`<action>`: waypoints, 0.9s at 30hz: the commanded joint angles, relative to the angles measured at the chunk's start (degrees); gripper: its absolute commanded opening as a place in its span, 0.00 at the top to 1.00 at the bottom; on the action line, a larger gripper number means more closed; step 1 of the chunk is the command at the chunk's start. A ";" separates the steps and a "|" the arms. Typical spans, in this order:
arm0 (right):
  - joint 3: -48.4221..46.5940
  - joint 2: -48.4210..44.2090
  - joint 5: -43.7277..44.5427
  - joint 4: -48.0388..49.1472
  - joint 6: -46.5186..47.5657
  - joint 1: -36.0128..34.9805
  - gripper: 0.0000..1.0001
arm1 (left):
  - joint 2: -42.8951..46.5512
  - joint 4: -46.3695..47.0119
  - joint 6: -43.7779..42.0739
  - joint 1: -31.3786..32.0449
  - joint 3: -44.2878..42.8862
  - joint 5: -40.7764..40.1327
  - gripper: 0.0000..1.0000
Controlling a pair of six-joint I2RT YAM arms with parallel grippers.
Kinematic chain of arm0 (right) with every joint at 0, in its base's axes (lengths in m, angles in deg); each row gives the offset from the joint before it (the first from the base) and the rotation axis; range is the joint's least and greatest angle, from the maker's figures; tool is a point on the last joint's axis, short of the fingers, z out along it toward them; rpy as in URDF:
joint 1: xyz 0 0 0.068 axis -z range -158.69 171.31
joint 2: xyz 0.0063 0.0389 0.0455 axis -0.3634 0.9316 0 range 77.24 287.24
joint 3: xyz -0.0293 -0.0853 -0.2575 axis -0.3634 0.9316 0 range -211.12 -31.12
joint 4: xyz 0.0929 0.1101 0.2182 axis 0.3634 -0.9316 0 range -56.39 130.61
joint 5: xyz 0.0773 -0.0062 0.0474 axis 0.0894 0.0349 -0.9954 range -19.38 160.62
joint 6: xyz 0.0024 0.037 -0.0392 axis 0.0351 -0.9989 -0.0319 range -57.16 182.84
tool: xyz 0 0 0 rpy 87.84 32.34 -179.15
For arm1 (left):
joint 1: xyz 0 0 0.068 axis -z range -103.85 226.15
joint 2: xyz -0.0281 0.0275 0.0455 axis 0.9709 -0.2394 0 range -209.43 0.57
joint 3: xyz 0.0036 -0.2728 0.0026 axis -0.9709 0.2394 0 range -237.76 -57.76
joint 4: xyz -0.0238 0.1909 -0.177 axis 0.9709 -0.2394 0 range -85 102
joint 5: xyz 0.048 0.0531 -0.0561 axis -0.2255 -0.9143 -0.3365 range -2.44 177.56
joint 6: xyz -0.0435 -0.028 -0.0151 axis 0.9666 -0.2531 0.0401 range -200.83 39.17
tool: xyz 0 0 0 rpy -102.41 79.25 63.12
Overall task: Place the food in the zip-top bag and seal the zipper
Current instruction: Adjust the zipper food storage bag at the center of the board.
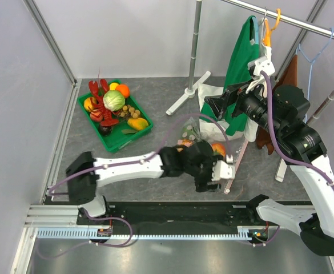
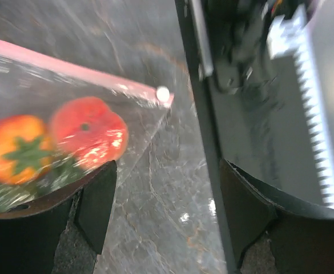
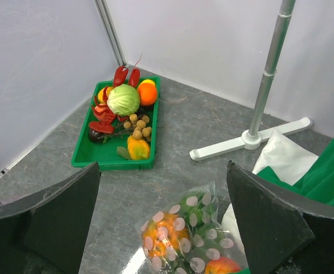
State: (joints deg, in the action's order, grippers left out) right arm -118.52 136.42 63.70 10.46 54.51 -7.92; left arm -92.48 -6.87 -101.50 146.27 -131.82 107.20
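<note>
The clear zip-top bag (image 3: 185, 238) with pale pink dots lies on the grey table, holding an orange fruit (image 3: 165, 234), a green piece (image 3: 200, 206) and a red-yellow peach (image 2: 88, 131). In the top view my left arm hides most of the bag (image 1: 186, 138). The pink zipper (image 2: 69, 69) runs along the bag's edge to a white slider (image 2: 163, 93); it also shows in the top view (image 1: 240, 157). My left gripper (image 2: 169, 214) is open and empty, low over the table by the bag's corner. My right gripper (image 3: 165, 228) is open and empty, high above the bag.
A green tray (image 1: 116, 147) at the back left holds a toy lobster, a cabbage, an orange and small pieces; it also shows in the right wrist view (image 3: 109, 164). A white stand foot (image 1: 184, 97) and green cloth (image 1: 244, 51) are behind. A black rail (image 2: 204, 125) borders the near edge.
</note>
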 commanded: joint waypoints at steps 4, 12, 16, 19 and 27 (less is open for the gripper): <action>-0.23 -1.26 1.99 2.29 0.69 0.23 0.02 | -11.00 7.35 -14.40 0.98 -5.29 -11.82 0.16; -1.29 -0.64 1.29 2.38 -0.53 0.14 0.02 | -18.82 13.51 -12.38 2.91 -11.89 -12.52 0.16; -1.73 -0.38 1.03 2.47 -0.54 0.14 0.02 | -24.35 13.51 -12.64 2.91 -17.15 -13.48 0.17; -1.81 -0.38 1.12 2.47 -0.54 0.14 0.02 | -28.93 11.06 -12.73 2.21 -19.88 -14.80 0.19; -1.46 -0.90 0.77 2.38 -0.28 0.14 0.02 | -22.82 -1.67 -15.36 0.71 -12.44 -10.24 0.24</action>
State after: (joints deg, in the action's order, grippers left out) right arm -118.52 136.16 64.49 10.65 54.51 -7.92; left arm -122.82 -1.34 -112.95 147.67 -149.03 93.95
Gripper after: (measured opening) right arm 0.979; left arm 0.771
